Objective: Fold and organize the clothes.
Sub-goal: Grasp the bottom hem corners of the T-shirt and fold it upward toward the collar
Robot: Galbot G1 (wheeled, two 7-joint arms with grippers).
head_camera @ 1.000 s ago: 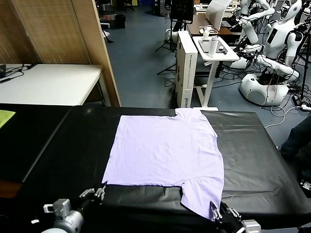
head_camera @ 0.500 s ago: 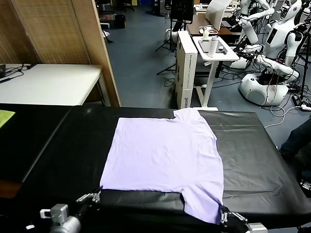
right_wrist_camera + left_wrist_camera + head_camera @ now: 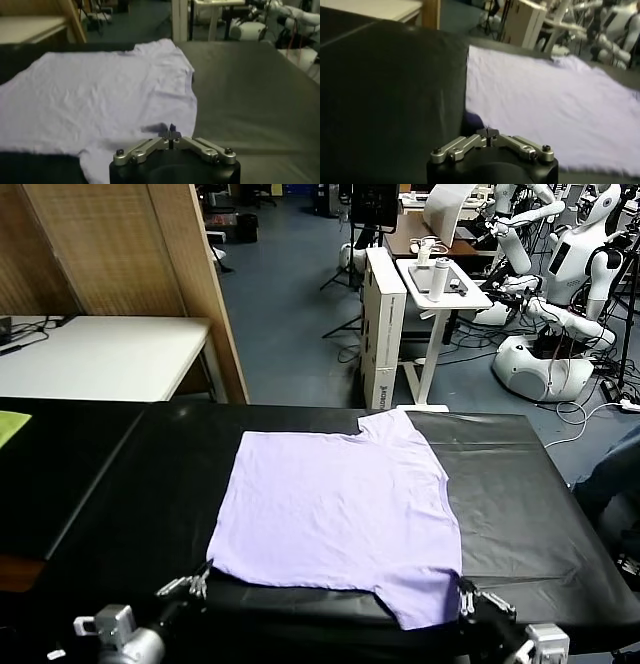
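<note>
The light lavender T-shirt point(image 3: 335, 514) lies spread out on the black table point(image 3: 520, 514), with one sleeve at the far edge and one at the near right. My left gripper point(image 3: 197, 582) is at the shirt's near left corner, shut, with a fold of the fabric at its tips in the left wrist view point(image 3: 488, 133). My right gripper point(image 3: 463, 596) is at the near right sleeve corner, shut on the hem in the right wrist view point(image 3: 171, 134). The shirt also shows in the left wrist view point(image 3: 555, 100) and the right wrist view point(image 3: 100, 95). No print is visible.
A yellow-green cloth point(image 3: 10, 424) lies at the table's far left edge. A white table point(image 3: 100, 354) and a wooden partition point(image 3: 120, 244) stand behind on the left. A white cart point(image 3: 440, 284) and other robots point(image 3: 560, 334) stand at the back right.
Both grippers moved up, the right one also moving right. The shirt slid a little nearer and its near sleeve was lifted.
</note>
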